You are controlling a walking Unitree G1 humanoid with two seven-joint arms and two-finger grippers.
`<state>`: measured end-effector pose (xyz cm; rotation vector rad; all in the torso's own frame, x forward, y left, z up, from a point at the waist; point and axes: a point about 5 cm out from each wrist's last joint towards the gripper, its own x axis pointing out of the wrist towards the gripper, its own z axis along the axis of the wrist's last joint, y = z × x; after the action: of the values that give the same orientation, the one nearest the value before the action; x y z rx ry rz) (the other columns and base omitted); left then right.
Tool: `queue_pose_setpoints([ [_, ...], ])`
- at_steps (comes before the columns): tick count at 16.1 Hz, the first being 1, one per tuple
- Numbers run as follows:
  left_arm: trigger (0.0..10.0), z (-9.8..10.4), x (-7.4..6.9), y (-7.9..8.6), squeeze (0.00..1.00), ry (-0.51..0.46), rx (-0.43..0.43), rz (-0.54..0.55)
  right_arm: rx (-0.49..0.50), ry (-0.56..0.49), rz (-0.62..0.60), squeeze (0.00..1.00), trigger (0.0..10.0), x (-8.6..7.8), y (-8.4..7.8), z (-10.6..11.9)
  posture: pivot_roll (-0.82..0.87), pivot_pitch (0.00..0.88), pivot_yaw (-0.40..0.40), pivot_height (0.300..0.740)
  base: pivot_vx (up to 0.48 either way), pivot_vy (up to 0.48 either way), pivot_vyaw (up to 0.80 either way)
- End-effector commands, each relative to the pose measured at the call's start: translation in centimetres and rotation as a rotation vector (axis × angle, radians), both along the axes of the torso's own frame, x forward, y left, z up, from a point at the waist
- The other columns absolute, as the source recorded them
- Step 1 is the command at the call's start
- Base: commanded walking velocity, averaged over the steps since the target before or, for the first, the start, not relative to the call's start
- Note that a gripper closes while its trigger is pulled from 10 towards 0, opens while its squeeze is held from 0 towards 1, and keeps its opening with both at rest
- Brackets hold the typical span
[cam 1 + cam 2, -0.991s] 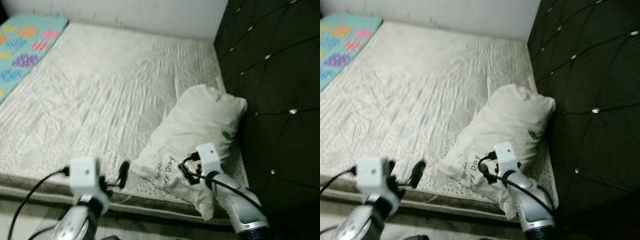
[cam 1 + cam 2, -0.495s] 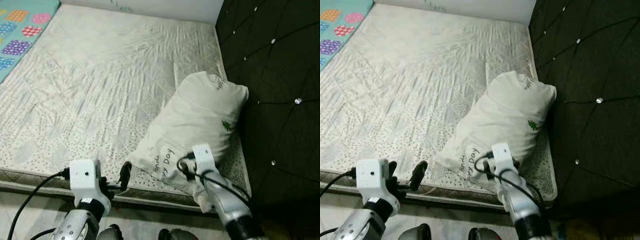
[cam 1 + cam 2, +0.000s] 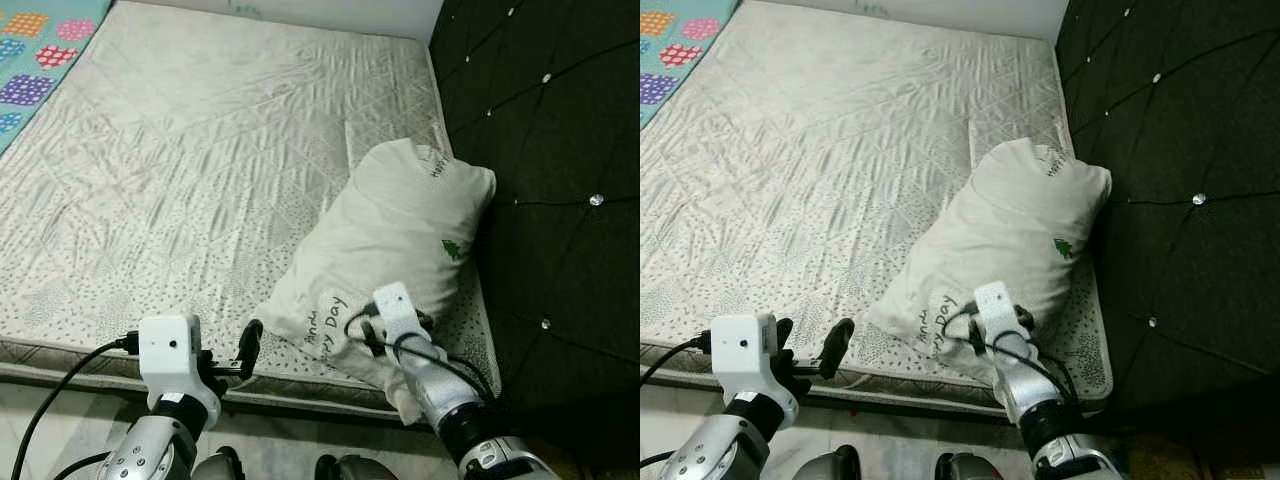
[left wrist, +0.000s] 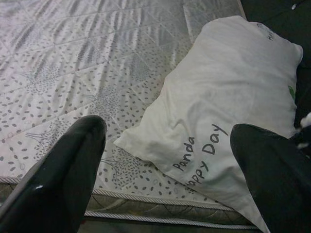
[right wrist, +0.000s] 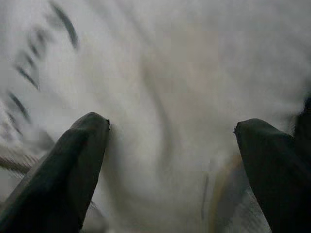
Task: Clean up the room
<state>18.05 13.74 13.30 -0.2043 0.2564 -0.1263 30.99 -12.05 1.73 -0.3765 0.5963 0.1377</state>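
A white pillow [image 3: 400, 230] printed "Panda Happy Day" lies on the bed's right side, its far end against the headboard. My right gripper [image 3: 966, 336] is at the pillow's near corner. In the right wrist view it [image 5: 172, 126] stands open, both fingers pressed against the pillow cloth [image 5: 170, 82]. My left gripper [image 3: 812, 340] hovers at the mattress's front edge, left of the pillow. In the left wrist view it [image 4: 170, 131] is open and points at the pillow [image 4: 233, 87], with a gap between them.
The quilted grey-white mattress [image 3: 200, 150] stretches away to the left and back. A dark tufted headboard [image 3: 560, 150] walls off the right side. A colourful patterned cover [image 3: 30, 80] lies at the far left. Pale floor [image 3: 60, 420] runs below the bed's front edge.
The camera has tilted down and moved closer to the bed. Relative to the pillow, my left gripper stays about where it was, while my right gripper has moved lower.
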Motion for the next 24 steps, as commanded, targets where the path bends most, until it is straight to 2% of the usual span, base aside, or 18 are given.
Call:
queue_pose_setpoints([
  [1,10.0,0.1,-0.3,-0.2,0.0,0.01,-0.004,-0.014,-0.033,0.04,-0.028,0.0,10.0,-0.6,-0.9,-1.0,0.04,0.214,-0.108,0.74,0.0,0.0,0.0],
  [5,10.0,0.1,-0.5,-0.4,0.0,0.016,-0.025,-0.036,-0.018,0.085,-0.048,0.0,10.0,-1.3,-0.8,-1.9,0.05,0.209,-0.107,0.74,0.0,0.0,0.0],
  [8,10.0,0.3,-1.6,-1.9,0.0,0.02,-0.021,-0.189,-0.003,0.139,-0.057,0.0,10.0,-2.4,0.0,-3.2,0.06,0.22,-0.1,0.74,0.0,0.0,0.0],
  [11,10.0,0.3,-2.0,-2.3,0.0,0.023,-0.01,-0.224,0.027,0.192,-0.069,0.0,10.0,-3.5,0.6,-4.2,0.07,0.221,-0.097,0.74,0.0,0.0,0.0],
  [12,10.0,0.3,-1.9,-2.2,0.0,0.022,-0.009,-0.223,0.052,0.197,-0.07,0.0,10.0,-3.5,1.4,-4.3,0.07,0.223,-0.093,0.74,0.0,0.0,0.0],
  [13,10.0,0.4,-1.8,-2.1,0.0,0.021,-0.007,-0.222,0.074,0.189,-0.068,0.0,9.2,-3.5,2.0,-4.1,0.08,0.223,-0.091,0.74,0.0,0.0,0.0],
  [14,10.0,0.4,-1.8,-2.1,0.0,0.021,-0.005,-0.223,0.081,0.179,-0.067,0.0,6.0,-3.4,2.4,-4.0,0.08,0.223,-0.091,0.74,0.0,0.0,0.0],
  [15,10.0,0.5,-1.8,-2.0,0.0,0.017,0.004,-0.226,0.071,0.132,-0.051,0.0,10.0,-2.9,3.3,-3.5,0.09,0.22,-0.087,0.74,0.0,0.0,0.0],
  [17,10.0,0.6,-1.8,-1.9,0.0,0.009,0.012,-0.224,0.047,0.076,-0.051,0.0,10.0,-2.3,3.8,-2.8,0.1,0.219,-0.086,0.74,0.0,0.0,0.0],
  [19,10.0,0.8,-1.9,-1.9,0.0,0.002,0.016,-0.214,-0.017,-0.016,-0.031,0.0,10.0,-1.3,3.9,-1.8,0.11,0.218,-0.088,0.74,0.0,0.0,0.0],
  [22,10.0,0.8,-1.9,-2.0,0.0,0.0,0.014,-0.213,-0.04,-0.052,-0.035,0.0,10.0,-0.7,3.6,-1.3,0.12,0.225,-0.091,0.74,0.0,0.0,0.0],
  [23,10.0,0.9,-2.0,-2.1,0.0,0.0,0.012,-0.212,-0.069,-0.077,-0.015,0.0,9.4,-0.3,3.4,-0.9,0.12,0.227,-0.092,0.74,0.0,0.0,0.0],
  [24,10.0,1.0,-2.0,-2.1,0.0,-0.001,0.012,-0.212,-0.118,-0.092,0.049,0.0,10.0,-0.2,3.7,-0.8,0.13,0.228,-0.094,0.74,0.0,0.0,0.0],
])
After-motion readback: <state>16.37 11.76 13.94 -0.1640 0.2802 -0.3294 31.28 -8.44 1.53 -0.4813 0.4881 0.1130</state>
